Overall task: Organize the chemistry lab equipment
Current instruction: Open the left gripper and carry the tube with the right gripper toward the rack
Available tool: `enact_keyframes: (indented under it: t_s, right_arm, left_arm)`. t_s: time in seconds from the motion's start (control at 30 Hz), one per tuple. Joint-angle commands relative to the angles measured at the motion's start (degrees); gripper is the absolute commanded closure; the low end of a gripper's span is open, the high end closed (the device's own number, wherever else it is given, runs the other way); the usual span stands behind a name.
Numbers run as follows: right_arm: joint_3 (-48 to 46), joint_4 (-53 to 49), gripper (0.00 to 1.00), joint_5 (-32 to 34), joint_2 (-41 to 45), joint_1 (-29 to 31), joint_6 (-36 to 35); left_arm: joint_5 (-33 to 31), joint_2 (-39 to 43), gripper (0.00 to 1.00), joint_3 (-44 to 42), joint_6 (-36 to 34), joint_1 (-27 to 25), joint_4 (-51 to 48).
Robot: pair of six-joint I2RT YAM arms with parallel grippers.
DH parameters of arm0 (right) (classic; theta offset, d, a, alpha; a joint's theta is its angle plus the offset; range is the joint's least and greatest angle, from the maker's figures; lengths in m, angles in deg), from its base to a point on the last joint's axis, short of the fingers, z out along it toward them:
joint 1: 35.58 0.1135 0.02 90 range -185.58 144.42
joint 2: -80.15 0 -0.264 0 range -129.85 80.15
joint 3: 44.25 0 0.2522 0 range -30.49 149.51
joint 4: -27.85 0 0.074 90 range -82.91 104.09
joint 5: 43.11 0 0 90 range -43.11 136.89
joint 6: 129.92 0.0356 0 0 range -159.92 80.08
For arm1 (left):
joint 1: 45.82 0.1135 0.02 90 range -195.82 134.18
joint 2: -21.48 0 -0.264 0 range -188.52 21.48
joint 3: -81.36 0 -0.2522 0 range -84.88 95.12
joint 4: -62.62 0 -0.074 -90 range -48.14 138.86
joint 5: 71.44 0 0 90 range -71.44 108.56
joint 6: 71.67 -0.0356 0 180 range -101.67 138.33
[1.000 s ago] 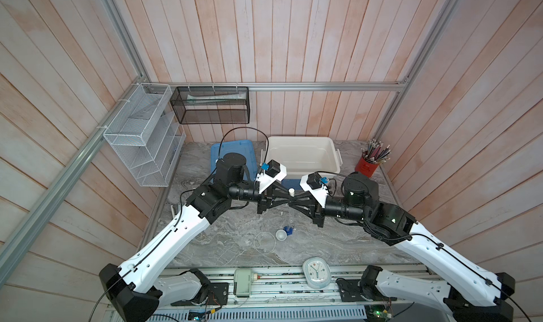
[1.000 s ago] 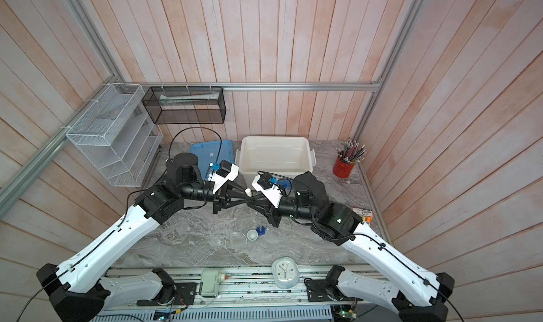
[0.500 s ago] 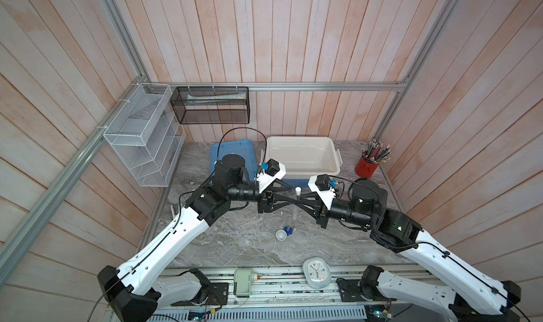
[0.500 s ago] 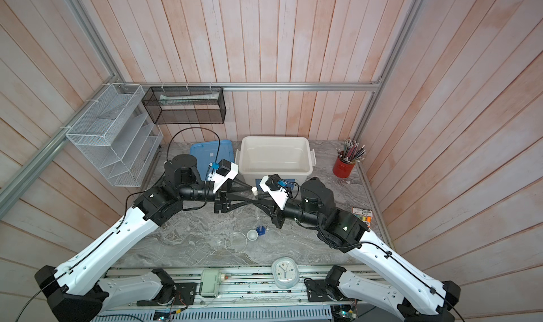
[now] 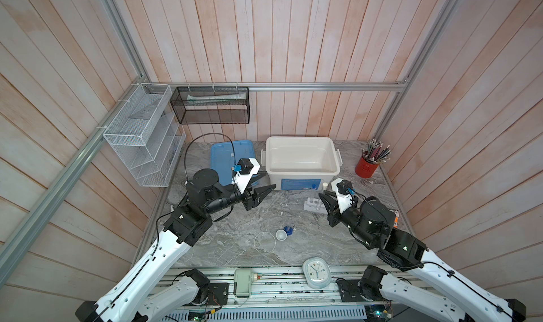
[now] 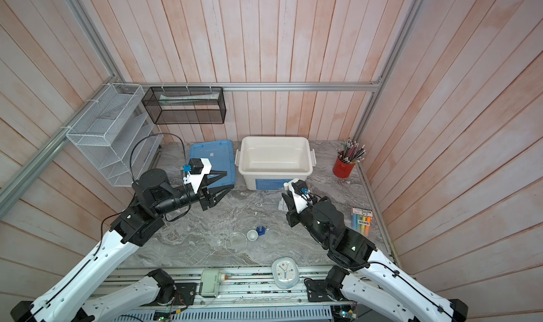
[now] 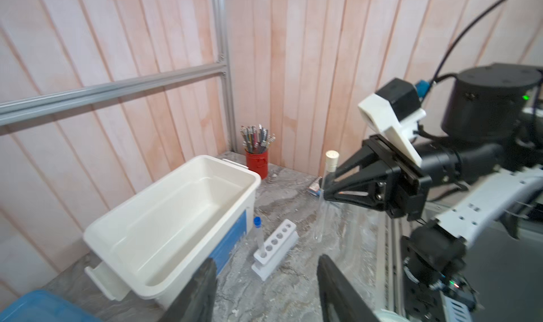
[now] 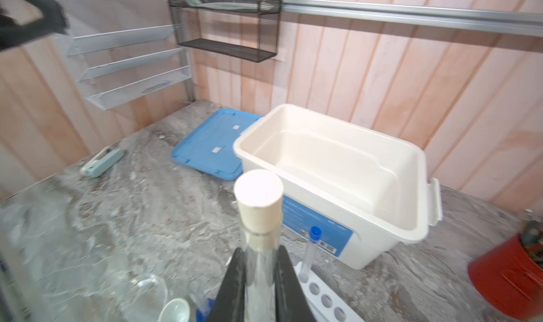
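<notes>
My right gripper [image 5: 324, 199] [image 8: 260, 264] is shut on a clear test tube with a white cap [image 7: 331, 158] [image 8: 258, 200]. It holds the tube upright well above the table. Close beside it stands the white rack [image 7: 276, 244] [image 5: 312, 205], with a blue-capped tube [image 7: 258, 235] [image 8: 312, 250] in an end hole. My left gripper [image 5: 266, 185] [image 6: 228, 181] [image 7: 266, 261] is open and empty, off to the left near the bin's corner. The small white bowl [image 5: 281, 234], the round glass vessel [image 5: 264, 242] and the blue-based cylinder [image 5: 288, 231] sit together nearer the front.
An open white bin [image 5: 302, 172] stands at the back, with its blue lid [image 5: 226, 156] flat on its left. A red cup of pencils [image 5: 365, 167] is at the back right, a clock [image 5: 316, 272] at the front edge and a marker pack [image 6: 363, 217] at the right.
The left gripper opened, let go of the white-capped tube and drew back left. The right gripper carried the tube right, to the rack.
</notes>
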Motion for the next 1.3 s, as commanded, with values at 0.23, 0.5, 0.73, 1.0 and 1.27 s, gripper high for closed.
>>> enact_keyframes:
  t_s: [0.23, 0.5, 0.73, 1.0, 1.27]
  right_arm:
    - [-17.27, 27.8, 1.0, 23.7, 0.39, -1.09, 3.52]
    - [-23.23, 37.17, 1.0, 19.44, -3.57, -8.03, 8.9]
    - [-23.12, 42.54, 1.0, 16.13, -11.85, -11.1, 11.51]
    - [-21.11, 46.45, 1.0, 16.49, -21.6, -11.19, 12.3]
    - [-20.03, 48.14, 1.0, 17.63, -25.14, -11.69, 11.17]
  left_arm:
    - [-28.17, 8.93, 0.43, -9.25, 1.55, 1.1, 3.29]
    - [-32.72, 12.13, 0.43, -10.26, -0.21, 1.61, -1.0]
    - [-35.58, 16.86, 0.43, -13.76, -1.5, 2.68, -1.82]
    - [-35.53, 18.54, 0.43, -16.18, -2.56, 5.08, -1.55]
    - [-31.32, 19.22, 0.43, -18.5, -1.83, 8.5, -1.39]
